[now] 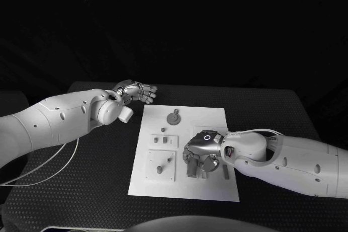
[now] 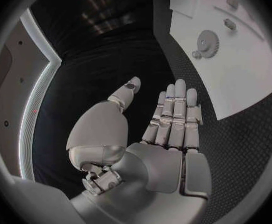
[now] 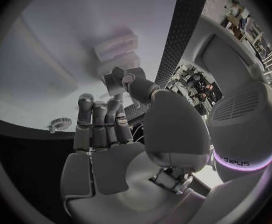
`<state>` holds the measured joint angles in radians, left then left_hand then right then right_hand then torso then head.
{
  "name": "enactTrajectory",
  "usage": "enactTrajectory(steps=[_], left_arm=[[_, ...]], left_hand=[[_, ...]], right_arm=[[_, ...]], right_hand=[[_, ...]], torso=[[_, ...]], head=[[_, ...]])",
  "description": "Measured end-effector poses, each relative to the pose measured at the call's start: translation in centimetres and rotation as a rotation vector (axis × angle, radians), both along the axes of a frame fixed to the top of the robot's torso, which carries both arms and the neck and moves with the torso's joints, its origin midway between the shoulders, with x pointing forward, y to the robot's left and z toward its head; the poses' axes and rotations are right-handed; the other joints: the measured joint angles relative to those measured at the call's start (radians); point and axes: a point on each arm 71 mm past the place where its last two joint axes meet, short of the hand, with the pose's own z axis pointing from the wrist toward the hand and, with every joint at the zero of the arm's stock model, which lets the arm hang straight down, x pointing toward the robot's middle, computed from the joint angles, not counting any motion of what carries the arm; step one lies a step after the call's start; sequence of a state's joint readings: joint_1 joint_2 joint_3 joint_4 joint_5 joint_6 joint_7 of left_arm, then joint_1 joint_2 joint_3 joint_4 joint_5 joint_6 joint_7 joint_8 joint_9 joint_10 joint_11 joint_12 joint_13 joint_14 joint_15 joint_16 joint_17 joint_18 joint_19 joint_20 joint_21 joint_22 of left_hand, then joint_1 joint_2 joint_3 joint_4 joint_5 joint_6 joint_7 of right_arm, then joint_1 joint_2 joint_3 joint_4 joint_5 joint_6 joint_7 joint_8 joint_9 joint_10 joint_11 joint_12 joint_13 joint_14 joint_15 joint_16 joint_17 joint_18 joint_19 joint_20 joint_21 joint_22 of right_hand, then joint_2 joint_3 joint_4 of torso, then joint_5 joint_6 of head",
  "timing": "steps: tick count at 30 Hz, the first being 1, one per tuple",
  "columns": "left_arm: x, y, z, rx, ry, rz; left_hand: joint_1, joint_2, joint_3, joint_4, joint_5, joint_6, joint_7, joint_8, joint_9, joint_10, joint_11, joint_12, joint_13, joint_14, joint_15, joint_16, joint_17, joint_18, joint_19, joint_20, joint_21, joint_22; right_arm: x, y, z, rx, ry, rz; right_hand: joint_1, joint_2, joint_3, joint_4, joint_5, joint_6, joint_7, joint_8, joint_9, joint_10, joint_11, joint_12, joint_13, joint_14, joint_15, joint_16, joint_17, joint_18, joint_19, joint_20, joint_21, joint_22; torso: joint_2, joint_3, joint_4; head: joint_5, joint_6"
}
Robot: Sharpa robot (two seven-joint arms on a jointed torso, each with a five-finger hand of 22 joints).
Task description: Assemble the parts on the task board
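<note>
Black bench [image 1: 87, 191] carries white task board [image 1: 210, 189] at centre. Right hand [image 1: 201, 154] over board's middle-right area, fingers [image 3: 101, 119] curled down toward board, thumb and a finger pinching small grey part [image 3: 114, 79]. Left hand [image 1: 136, 92] above bench just off board's far-left corner, fingers [image 2: 173, 114] straight and together, holding nothing. Gear-shaped part [image 1: 173, 118] on board's far section, apart from both hands. Small peg parts [image 1: 156, 139] on raised block at board's left side
</note>
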<state>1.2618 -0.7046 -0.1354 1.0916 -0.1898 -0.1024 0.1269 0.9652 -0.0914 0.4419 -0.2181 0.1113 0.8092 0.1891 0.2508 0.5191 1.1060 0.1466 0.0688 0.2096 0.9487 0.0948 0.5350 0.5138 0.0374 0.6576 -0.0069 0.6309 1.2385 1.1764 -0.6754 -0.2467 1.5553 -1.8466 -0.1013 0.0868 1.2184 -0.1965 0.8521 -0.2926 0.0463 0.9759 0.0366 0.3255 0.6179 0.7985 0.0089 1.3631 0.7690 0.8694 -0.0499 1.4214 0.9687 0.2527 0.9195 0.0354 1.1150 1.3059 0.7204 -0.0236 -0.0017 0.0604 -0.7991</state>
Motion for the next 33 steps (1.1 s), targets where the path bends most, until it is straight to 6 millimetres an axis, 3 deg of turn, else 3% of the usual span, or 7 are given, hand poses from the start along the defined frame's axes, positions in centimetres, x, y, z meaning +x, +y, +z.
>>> enactTrajectory(steps=[7, 8, 11, 22, 25, 29, 33], left_arm=[[0.0, -0.04, 0.0, 0.0, 0.0, -0.001], [0.0, -0.04, -0.01, 0.0, 0.001, -0.001], [0.0, -0.02, -0.01, 0.0, 0.001, 0.0], [0.0, -0.02, -0.01, 0.0, 0.002, 0.0], [-0.01, 0.01, -0.01, 0.001, 0.002, 0.0], [-0.01, 0.04, -0.02, 0.001, 0.003, 0.001], [-0.01, 0.04, -0.02, 0.001, 0.003, 0.001]], left_hand=[[0.0, 0.0, 0.0, 0.0, 0.0, 0.0, 0.0, 0.0, 0.0, 0.0, 0.0, 0.0, 0.0, 0.0, 0.0, 0.0, 0.001, 0.0, 0.0, 0.0, 0.0, 0.001], [0.0, 0.0, 0.0, 0.0, 0.0, 0.0, 0.0, 0.0, 0.0, 0.0, 0.0, 0.0, 0.0, 0.0, 0.0, 0.0, 0.001, 0.0, 0.0, 0.0, 0.0, 0.001], [0.0, 0.0, 0.0, 0.0, 0.0, 0.0, 0.0, 0.0, -0.001, 0.0, 0.0, 0.0, 0.0, 0.0, 0.0, 0.0, 0.002, 0.0, 0.0, 0.0, 0.0, 0.001], [0.0, 0.0, 0.0, 0.0, 0.0, -0.004, 0.004, 0.0, -0.002, -0.002, 0.002, 0.0, -0.001, 0.0, 0.0, -0.004, 0.004, 0.0, 0.0, 0.0, 0.0, 0.002], [0.0, 0.0, 0.0, 0.0, 0.0, -0.004, 0.004, 0.0, -0.002, -0.004, 0.004, 0.0, -0.001, 0.0, 0.0, -0.004, 0.004, 0.0, 0.0, 0.0, 0.0, 0.002], [0.0, 0.0, 0.0, 0.0, 0.0, -0.004, 0.004, 0.0, -0.002, -0.004, 0.004, 0.0, -0.001, 0.0, 0.0, -0.004, 0.004, 0.0, 0.0, 0.0, 0.0, 0.002], [0.0, 0.0, 0.0, 0.0, 0.0, -0.004, 0.004, 0.0, -0.002, -0.004, 0.004, 0.0, -0.001, 0.0, 0.0, -0.004, 0.005, 0.0, 0.0, 0.0, 0.0, 0.002]], right_arm=[[0.03, 0.11, -0.32, -0.004, -0.005, 0.004], [0.01, 0.17, -0.3, 0.0, -0.006, 0.005], [-0.09, 0.47, -0.2, 0.011, -0.008, 0.011], [-0.07, 0.39, -0.3, 0.024, -0.009, 0.009], [0.03, 0.29, -0.33, 0.025, -0.009, 0.005], [0.14, -0.1, -0.56, 0.02, -0.006, -0.006], [0.16, -0.38, -0.52, 0.025, -0.005, -0.015]], right_hand=[[0.013, 0.003, 0.023, 0.0, 0.0, 0.026, -0.026, -0.002, 0.0, -0.007, 0.0, 0.008, -0.001, -0.006, 0.006, 0.007, -0.002, -0.005, -0.004, 0.003, 0.0, 0.0], [0.023, 0.014, 0.053, 0.025, 0.001, 0.052, -0.023, 0.001, 0.023, -0.007, 0.0, 0.011, -0.001, -0.006, 0.006, 0.008, -0.002, -0.005, -0.007, 0.0, 0.0, 0.0], [0.031, 0.013, 0.065, 0.027, 0.001, 0.09, 0.022, -0.002, 0.042, -0.011, 0.004, 0.011, -0.001, -0.012, 0.005, 0.008, -0.003, -0.005, -0.007, 0.0, 0.0, 0.0], [0.029, 0.007, 0.071, 0.028, 0.004, 0.089, 0.026, -0.007, 0.038, -0.015, 0.006, 0.014, -0.001, -0.016, 0.008, 0.013, -0.004, -0.005, -0.011, 0.004, 0.0, 0.002], [0.024, 0.001, 0.078, 0.021, 0.004, 0.052, 0.045, -0.035, 0.027, -0.025, 0.011, 0.019, -0.004, -0.022, 0.01, 0.017, -0.008, -0.006, -0.016, 0.009, 0.0, 0.002], [0.027, -0.022, 0.082, 0.017, 0.004, -0.03, 0.037, -0.079, 0.011, -0.036, 0.014, 0.019, -0.01, -0.03, 0.016, 0.017, -0.015, -0.006, -0.018, 0.011, 0.0, 0.002], [0.036, -0.031, 0.085, 0.014, 0.004, -0.063, 0.037, -0.095, -0.005, -0.036, 0.014, 0.019, -0.015, -0.031, 0.016, 0.021, -0.02, -0.006, -0.02, 0.012, 0.0, -0.001]], torso=[[0.0, -0.0001, -0.0001], [0.0, 0.0, -0.0001], [0.0, 0.0001, 0.0003], [0.0, 0.0006, -0.0002], [0.0, 0.0005, -0.0005], [0.0, 0.0, -0.0006], [0.0, 0.0, -0.0004]], head=[[0.0, 0.0], [0.0, 0.0], [0.001, -0.001], [0.003, -0.004], [0.003, -0.004], [0.004, -0.003], [0.003, -0.002]])
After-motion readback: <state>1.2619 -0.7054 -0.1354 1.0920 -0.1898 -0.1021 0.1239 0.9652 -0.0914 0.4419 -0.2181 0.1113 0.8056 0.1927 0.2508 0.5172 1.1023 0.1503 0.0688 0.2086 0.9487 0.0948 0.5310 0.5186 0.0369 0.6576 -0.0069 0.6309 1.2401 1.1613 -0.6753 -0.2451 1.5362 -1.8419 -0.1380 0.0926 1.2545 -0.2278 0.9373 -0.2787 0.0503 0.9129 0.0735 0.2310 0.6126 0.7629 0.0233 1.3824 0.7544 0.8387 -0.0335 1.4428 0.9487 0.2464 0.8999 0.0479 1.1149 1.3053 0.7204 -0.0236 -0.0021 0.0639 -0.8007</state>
